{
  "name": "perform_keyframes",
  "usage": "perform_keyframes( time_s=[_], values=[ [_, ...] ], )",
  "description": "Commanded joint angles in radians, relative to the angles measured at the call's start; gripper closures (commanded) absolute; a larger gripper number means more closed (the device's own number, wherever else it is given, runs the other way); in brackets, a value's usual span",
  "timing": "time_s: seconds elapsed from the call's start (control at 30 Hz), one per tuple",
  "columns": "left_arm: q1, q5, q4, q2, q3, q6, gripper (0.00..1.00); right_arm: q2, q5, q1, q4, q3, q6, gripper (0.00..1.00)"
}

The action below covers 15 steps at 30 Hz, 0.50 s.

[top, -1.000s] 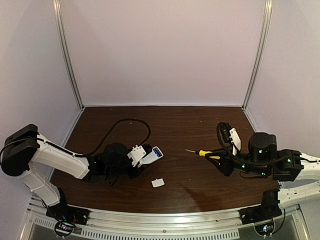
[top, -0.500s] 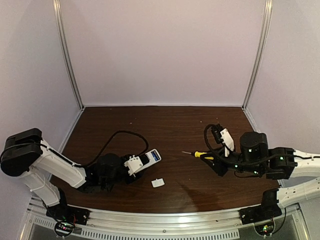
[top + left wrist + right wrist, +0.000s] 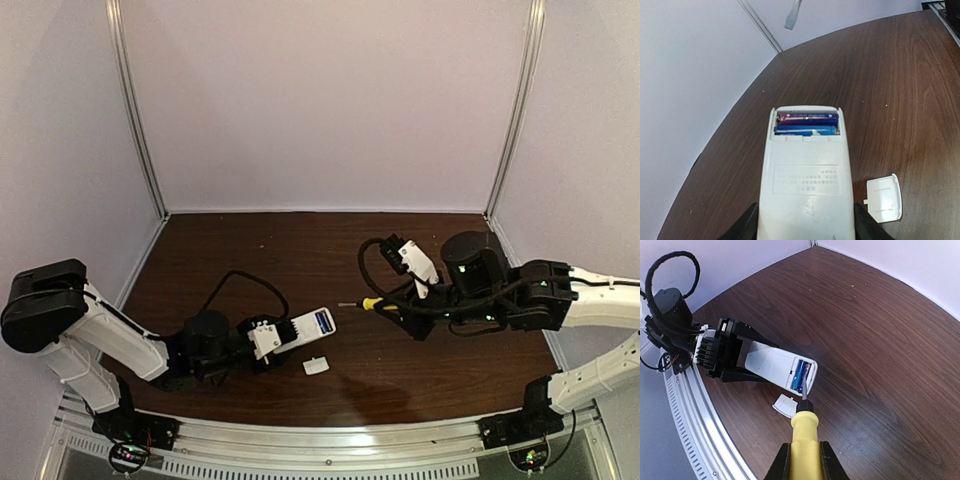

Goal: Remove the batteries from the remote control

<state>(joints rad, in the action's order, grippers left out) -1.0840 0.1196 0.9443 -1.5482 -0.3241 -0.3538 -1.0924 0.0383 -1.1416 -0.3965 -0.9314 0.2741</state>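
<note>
The white remote control (image 3: 300,328) lies low over the table, its open compartment showing two blue batteries (image 3: 806,124). My left gripper (image 3: 262,340) is shut on its near end; the black fingers (image 3: 747,227) flank the remote control (image 3: 807,185). My right gripper (image 3: 395,312) is shut on the yellow-handled screwdriver (image 3: 372,303), whose tip points left toward the remote, still apart from it. In the right wrist view the screwdriver (image 3: 804,440) points over the batteries (image 3: 801,375) in the remote control (image 3: 777,367).
The small white cover piece (image 3: 316,366) lies on the brown table in front of the remote; it also shows in the left wrist view (image 3: 883,198) and the right wrist view (image 3: 786,405). A black cable (image 3: 240,285) loops behind the left arm. Booth walls and metal posts surround the table.
The right arm has moved left with the screwdriver toward the remote. The left gripper has shifted the remote slightly nearer and to the right.
</note>
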Motion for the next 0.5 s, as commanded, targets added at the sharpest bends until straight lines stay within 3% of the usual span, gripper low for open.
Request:
perform_keyframes(
  time_s=[0.0, 0.37, 0.47],
  values=[
    [-0.005, 0.032, 0.185, 0.018, 0.057, -0.031, 1.0, -0.032, -0.035, -0.002, -0.123, -0.088, -0.067, 1.0],
    [-0.029, -0.02, 0.166, -0.028, 0.008, -0.04, 1.0, -0.12, 0.059, -0.002, -0.352, -0.241, -0.171, 1.0],
    [-0.066, 0.0, 0.08, -0.037, -0.033, -0.068, 1.0, -0.127, 0.082, -0.003, -0.365, -0.252, -0.182, 1.0]
  ],
)
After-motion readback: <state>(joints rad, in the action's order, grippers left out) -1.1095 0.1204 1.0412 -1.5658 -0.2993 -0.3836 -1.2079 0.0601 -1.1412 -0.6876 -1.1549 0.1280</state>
